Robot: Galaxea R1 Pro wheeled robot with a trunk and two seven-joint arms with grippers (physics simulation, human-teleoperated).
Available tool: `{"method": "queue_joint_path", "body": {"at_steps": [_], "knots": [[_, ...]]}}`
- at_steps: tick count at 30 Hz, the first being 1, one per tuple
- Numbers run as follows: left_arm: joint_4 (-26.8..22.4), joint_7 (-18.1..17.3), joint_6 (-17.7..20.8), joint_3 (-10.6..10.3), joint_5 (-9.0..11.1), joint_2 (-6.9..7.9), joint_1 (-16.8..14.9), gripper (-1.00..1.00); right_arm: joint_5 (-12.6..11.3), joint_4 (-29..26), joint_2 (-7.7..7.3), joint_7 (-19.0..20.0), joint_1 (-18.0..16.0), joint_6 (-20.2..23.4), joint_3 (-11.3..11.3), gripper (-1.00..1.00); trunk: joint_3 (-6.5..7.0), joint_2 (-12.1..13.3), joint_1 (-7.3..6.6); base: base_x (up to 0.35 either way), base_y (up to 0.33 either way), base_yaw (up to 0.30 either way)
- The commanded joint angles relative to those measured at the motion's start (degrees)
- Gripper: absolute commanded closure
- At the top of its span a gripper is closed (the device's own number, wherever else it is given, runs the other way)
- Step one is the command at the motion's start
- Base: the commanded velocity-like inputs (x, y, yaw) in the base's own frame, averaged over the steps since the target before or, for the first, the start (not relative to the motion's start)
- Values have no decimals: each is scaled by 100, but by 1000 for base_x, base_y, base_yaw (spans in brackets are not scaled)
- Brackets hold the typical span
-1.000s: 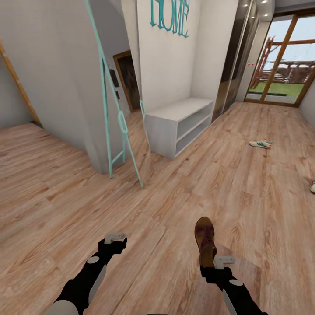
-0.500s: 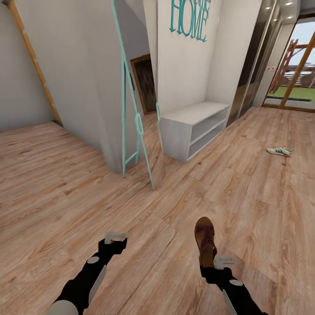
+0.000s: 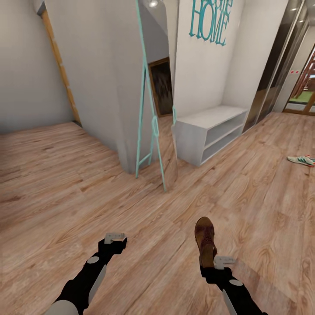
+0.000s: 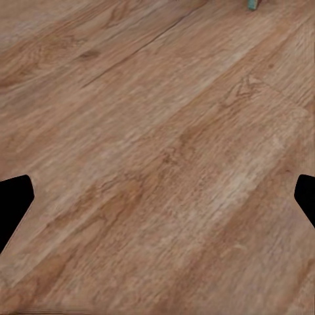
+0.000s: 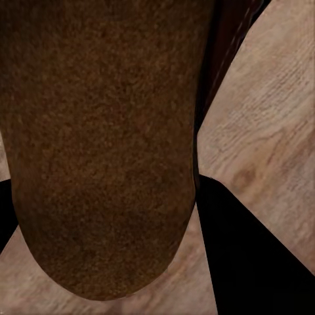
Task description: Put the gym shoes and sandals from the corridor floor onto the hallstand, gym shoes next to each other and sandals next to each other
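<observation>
My right gripper (image 3: 209,261) is shut on the heel end of a dark reddish-brown sandal (image 3: 204,238), held low over the wood-grain corridor floor (image 3: 65,188) with its toe pointing away from me. In the right wrist view the sandal's brown footbed (image 5: 98,144) sits between the black fingers (image 5: 252,256). My left gripper (image 3: 115,239) hangs open above bare planks, its fingertips (image 4: 16,200) spread wide with nothing between them. One gym shoe (image 3: 302,160), white with green stripes, lies on the floor at the far right. The hallstand is the low grey bench under the "HOME" lettering.
A plain low grey bench (image 3: 210,131) with open tiers stands against the white wall under teal "HOME" lettering (image 3: 211,24). A teal-framed leaning mirror (image 3: 151,127) stands at the wall corner. Mirrored wardrobe doors (image 3: 280,65) and a glass door lie to the right.
The whole view has swung left, so bench, mirror and gym shoe sit further right in the picture and a second shoe has left the right edge. Both arms keep their pose, sandal still held.
</observation>
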Motion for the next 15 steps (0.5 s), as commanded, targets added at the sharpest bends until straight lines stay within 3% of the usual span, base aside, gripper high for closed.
{"method": "queue_joint_path", "body": {"at_steps": [1,8,15], "knots": [[-5,-13,21,2,-1,-1,-2,-100,-18,-12,-1,-13,-1,36,-1,100,2,-2,-1,-6,46,222],[-5,-13,21,2,7,-1,-2,-100,-17,-13,-1,-13,-1,36,-1,100,44,-2,-1,-80,202,203],[-5,-13,21,2,8,-1,-2,-100,10,4,-1,-3,-3,36,3,100,51,-2,-1,-24,57,38]]}}
